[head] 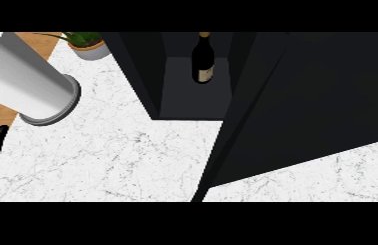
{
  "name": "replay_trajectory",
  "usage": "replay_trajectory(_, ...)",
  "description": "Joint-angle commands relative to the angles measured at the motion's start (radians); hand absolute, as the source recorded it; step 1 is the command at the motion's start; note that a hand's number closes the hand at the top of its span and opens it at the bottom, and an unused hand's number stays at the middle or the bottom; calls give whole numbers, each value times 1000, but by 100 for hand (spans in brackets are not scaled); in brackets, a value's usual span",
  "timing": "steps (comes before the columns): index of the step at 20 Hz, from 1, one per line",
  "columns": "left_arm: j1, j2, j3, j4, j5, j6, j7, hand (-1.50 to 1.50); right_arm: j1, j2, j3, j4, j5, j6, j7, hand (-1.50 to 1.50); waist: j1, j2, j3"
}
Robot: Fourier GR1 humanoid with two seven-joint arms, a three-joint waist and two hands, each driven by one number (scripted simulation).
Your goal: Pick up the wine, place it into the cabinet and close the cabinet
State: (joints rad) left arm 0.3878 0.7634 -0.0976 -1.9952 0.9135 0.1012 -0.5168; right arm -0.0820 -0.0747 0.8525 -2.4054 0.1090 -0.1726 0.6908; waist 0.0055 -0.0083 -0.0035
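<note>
We see the wine already standing upright inside the cabinet, toward its back, long axis vertical. The cabinet door hangs open, a large flat matte black panel swung out over the right side of the counter.

Our judgement: closing remains, and it turns on the door lying to the right of the opening, so the right arm should be nearer. Neither hand shows; we cannot tell their state. A container, a smooth grey cylinder, stands at upper left.

The counter is white veined marble; a potted plant sits at the far left.
</note>
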Motion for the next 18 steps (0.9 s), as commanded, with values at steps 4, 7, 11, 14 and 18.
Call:
replay_trajectory(4, -26, 5, 42, -13, 56, -33, 69, -150, -292, 69, 90, 116, 58, -184, 43, 150, 17, 5, 0)
replay_trajectory(7, -48, -26, 8, 8, 27, -36, 54, -150, -385, 67, 94, 176, 60, -241, 60, 150, 21, 6, -2)
replay_trajectory(11, -60, -35, -6, -16, 11, -11, 77, -150, -464, 65, 46, 235, -43, -300, 51, 150, 34, 11, 0)
replay_trajectory(14, -75, -30, 16, -24, 27, -10, 94, -150, -572, 65, -35, 256, -121, -307, 81, 150, 42, 13, 0)
replay_trajectory(18, -58, -66, -25, 20, -9, -54, 62, -150, -748, 69, -114, 401, -209, -348, 63, 150, 53, 13, -2)
